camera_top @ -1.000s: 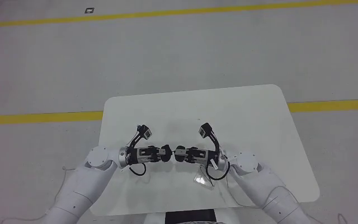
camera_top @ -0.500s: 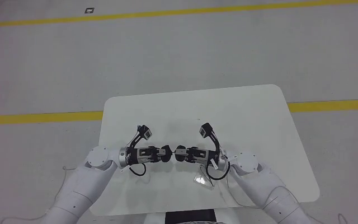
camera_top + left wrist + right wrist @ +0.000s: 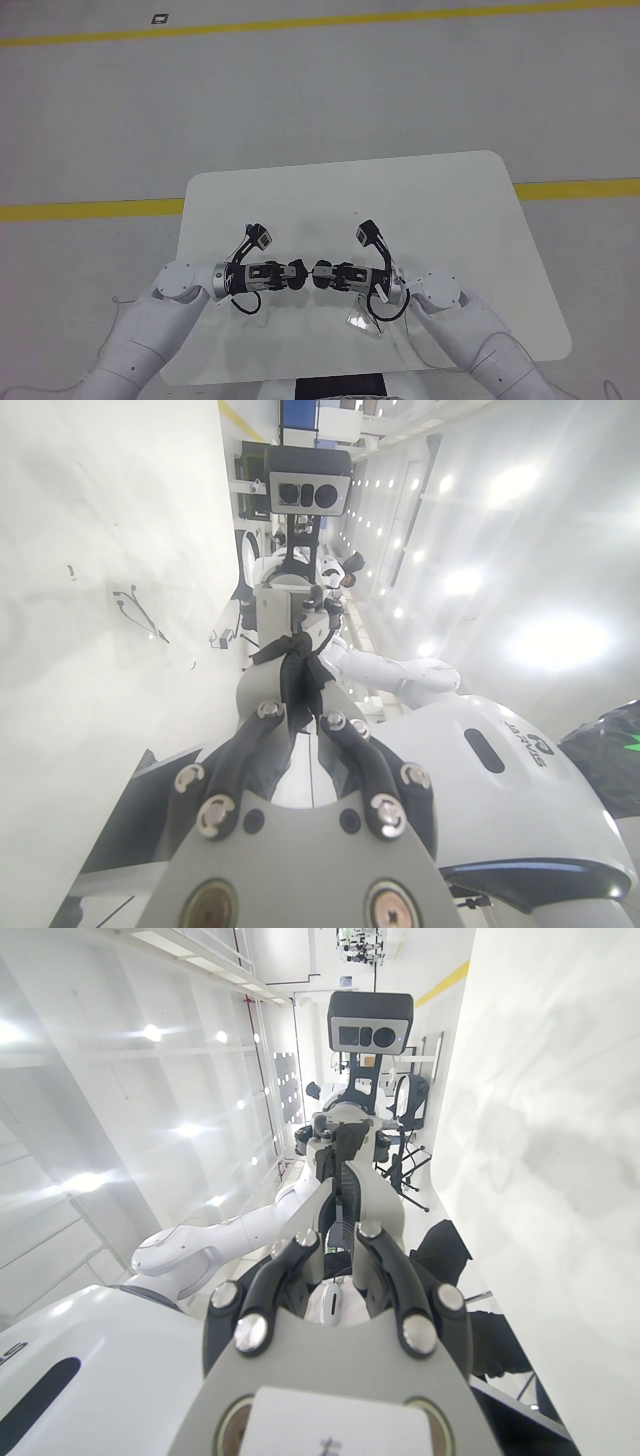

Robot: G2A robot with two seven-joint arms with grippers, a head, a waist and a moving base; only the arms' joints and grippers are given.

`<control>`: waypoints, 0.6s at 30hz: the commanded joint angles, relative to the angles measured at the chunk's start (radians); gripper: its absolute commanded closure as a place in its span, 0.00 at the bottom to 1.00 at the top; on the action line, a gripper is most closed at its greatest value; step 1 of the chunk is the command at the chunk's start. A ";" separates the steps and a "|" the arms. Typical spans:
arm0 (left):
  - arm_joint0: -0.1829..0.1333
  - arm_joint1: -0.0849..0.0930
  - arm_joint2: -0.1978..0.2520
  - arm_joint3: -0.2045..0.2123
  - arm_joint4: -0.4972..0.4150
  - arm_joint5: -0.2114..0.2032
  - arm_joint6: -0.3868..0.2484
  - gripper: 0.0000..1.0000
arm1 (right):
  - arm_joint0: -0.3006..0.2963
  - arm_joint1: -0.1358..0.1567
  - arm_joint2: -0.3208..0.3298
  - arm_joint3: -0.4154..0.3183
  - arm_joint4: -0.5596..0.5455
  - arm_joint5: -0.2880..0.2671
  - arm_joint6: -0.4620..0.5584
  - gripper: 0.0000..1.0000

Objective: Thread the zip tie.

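Hanging above the table [image 3: 450, 200], the zip tie [image 3: 341, 1215] showed as a thin dark strip. It ran between the fingers of the right gripper [image 3: 342, 1168] toward the spot where the two grippers met tip to tip, over the side of the table nearest the robot. It was too slight to trace end to end.

Both sets of fingers were drawn fully together. The right gripper pinched the strip. The left gripper [image 3: 298, 657] looked clamped on the other end, though its dark fingertip covers hid the contact.

The step in hand appeared to be feeding the tail into the head's slot. Doing it well would have meant squaring the tail's flat face to the slot and holding the head steady with one arm. The other arm would then advance slowly along the strip's own axis, since any sideways offset would likely bend the tail against the head. A firm pinch close to the tip would have limited flexing.

A clear packet [image 3: 362, 322] lay on the table just beside the right arm.
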 commanded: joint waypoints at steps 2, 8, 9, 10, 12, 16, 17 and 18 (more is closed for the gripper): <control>0.000 0.000 0.000 0.000 -0.002 0.000 0.000 1.00 | 0.000 0.001 0.000 -0.001 -0.001 0.000 -0.002 1.00; -0.003 -0.001 0.004 0.002 -0.003 0.000 0.000 0.96 | 0.000 0.002 0.000 -0.002 -0.004 0.002 0.000 1.00; -0.004 -0.002 0.005 0.002 -0.003 0.000 0.000 0.95 | 0.000 0.003 -0.001 -0.002 -0.004 0.002 0.000 1.00; -0.004 -0.002 0.005 0.003 -0.003 0.000 0.000 0.93 | 0.001 0.003 -0.001 -0.002 -0.004 0.002 0.000 1.00; -0.006 -0.002 0.006 0.004 -0.004 0.000 0.000 0.93 | 0.001 0.003 -0.003 -0.002 -0.005 0.003 -0.001 1.00; -0.007 -0.003 0.007 0.005 -0.006 0.000 -0.001 0.95 | 0.003 0.003 -0.006 -0.002 -0.007 0.005 -0.001 1.00; -0.007 -0.003 0.008 0.006 -0.006 0.000 -0.003 0.97 | 0.004 0.003 -0.007 -0.001 -0.008 0.006 -0.002 1.00; -0.008 -0.003 0.009 0.007 -0.006 0.000 -0.004 0.98 | 0.005 0.003 -0.008 -0.001 -0.008 0.006 -0.003 1.00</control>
